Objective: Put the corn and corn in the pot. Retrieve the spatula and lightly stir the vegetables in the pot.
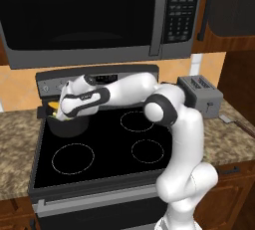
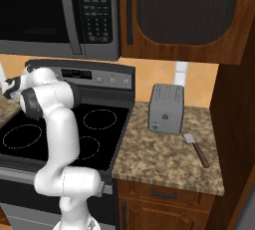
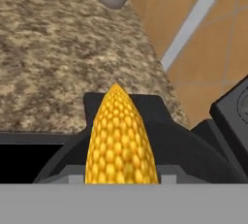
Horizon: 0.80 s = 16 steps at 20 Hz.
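Gripping a corn cob (image 3: pixel 120 138), the pincer (image 1: pixel 59 110) hangs over the pot (image 1: pixel 67 126).

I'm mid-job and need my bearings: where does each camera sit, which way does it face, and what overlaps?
Left base view: behind the arm's left, facing the stove; gripper holds corn over the pot.
Right base view: behind its right, showing toaster, spatula, arm.
Hand view: along the gripper at corn, pot below.
Base views share stove, microwave, toaster.
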{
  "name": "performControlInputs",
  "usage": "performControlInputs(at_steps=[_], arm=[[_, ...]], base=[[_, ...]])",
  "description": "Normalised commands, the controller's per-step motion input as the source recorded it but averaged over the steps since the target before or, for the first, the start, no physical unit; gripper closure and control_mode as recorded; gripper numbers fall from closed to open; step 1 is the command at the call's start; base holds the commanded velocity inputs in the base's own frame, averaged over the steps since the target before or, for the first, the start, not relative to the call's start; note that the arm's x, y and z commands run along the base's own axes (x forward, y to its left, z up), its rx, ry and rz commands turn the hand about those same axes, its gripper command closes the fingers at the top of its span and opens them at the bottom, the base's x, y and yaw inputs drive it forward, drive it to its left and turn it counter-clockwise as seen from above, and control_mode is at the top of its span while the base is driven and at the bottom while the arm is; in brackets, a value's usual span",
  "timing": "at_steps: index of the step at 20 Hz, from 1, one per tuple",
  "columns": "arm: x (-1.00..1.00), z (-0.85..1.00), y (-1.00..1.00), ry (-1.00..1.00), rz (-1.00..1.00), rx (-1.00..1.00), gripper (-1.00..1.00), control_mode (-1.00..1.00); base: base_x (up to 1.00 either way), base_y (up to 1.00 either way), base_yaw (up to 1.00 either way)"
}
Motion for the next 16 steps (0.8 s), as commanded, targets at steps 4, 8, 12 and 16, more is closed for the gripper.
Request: performControlInputs(at_steps=[4,8,12,16], arm=[[0.14,-0.01,-0.19,0.03,-0.01,0.00,-1.00,-1.00],[-0.34,0.12,-0.38,0.00,0.00,0.01,-1.00,-1.00],[-0.88,0.34,-0.75,0.00,0.00,0.06,-1.00,-1.00],[-1.00,0.36,-0.86,0.03,-0.03,0.16,-1.00,-1.00]], base=[[0.00,0.00,0.00],[0.00,0.00,0.00],[0.00,0.00,0.00],[0.00,0.00,0.00]])
